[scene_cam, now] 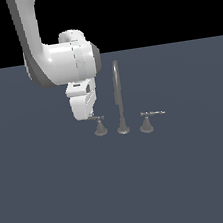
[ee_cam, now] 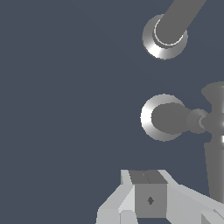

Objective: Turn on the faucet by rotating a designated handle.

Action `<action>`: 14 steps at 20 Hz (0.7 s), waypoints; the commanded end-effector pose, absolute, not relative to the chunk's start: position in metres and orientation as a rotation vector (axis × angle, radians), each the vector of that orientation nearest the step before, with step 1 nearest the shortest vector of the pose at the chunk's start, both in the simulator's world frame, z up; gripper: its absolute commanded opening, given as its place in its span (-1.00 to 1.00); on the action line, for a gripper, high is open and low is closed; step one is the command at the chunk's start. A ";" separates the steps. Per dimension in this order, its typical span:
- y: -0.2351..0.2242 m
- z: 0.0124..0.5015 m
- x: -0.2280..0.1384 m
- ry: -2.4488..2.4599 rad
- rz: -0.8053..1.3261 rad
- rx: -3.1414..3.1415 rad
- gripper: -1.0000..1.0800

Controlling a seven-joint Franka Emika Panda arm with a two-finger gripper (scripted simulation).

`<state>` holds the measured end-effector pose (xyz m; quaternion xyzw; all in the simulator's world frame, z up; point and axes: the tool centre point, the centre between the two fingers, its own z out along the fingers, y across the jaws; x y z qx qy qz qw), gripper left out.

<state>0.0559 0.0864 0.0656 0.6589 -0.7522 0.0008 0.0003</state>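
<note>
The faucet has a tall thin arched spout (scene_cam: 118, 95) on a round foot, with a low handle on each side. The handle (scene_cam: 100, 127) on the exterior view's left is a grey cone with a short rod lever (scene_cam: 98, 118) on top. My gripper (scene_cam: 90, 115) hangs just above and beside that lever's left end; whether it touches the lever I cannot tell. In the wrist view the gripper (ee_cam: 145, 192) looks shut and empty, with its fingers (ee_cam: 150, 200) pressed together. The handle's cone (ee_cam: 168, 118), its lever (ee_cam: 214, 166) and the spout's foot (ee_cam: 164, 43) lie beyond it.
The twin handle (scene_cam: 146, 124) stands on the exterior view's right of the spout, its lever (scene_cam: 153, 113) level and pointing right. All stand on a flat dark grey-blue floor (scene_cam: 55, 192). My white arm (scene_cam: 60, 60) rises over the left handle.
</note>
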 end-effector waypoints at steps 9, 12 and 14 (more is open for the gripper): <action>0.106 0.065 0.026 -2.363 0.000 2.070 -1.00; 0.103 0.067 0.029 -2.372 0.009 2.076 -1.00; 0.102 0.067 0.022 -2.371 0.008 2.076 -1.00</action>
